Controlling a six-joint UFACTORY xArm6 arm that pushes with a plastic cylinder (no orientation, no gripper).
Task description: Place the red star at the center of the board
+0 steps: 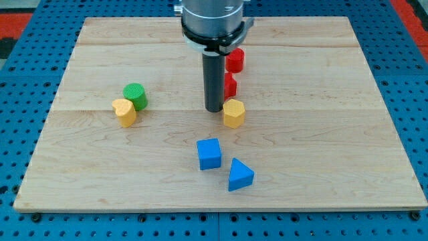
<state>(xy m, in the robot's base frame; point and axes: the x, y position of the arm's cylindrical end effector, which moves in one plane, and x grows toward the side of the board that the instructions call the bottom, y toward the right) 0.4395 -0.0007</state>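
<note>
Wooden board (321, 154) on a blue pegboard surface (20, 80). Camera view: my tip (214, 110) sits down near board centre, touching or just beside the yellow hexagon block (234, 114) on its left (no gripper here, just a rod, so no jaws to report). Two red blocks lie right of the rod: upper red block (235, 60) and lower red block (231, 86), part hidden; cannot tell which is the star. Green cylinder (136, 96) touches yellow heart-like block (124, 112) at the view's left. Blue cube (209, 154) and blue triangle (239, 175) below.
</note>
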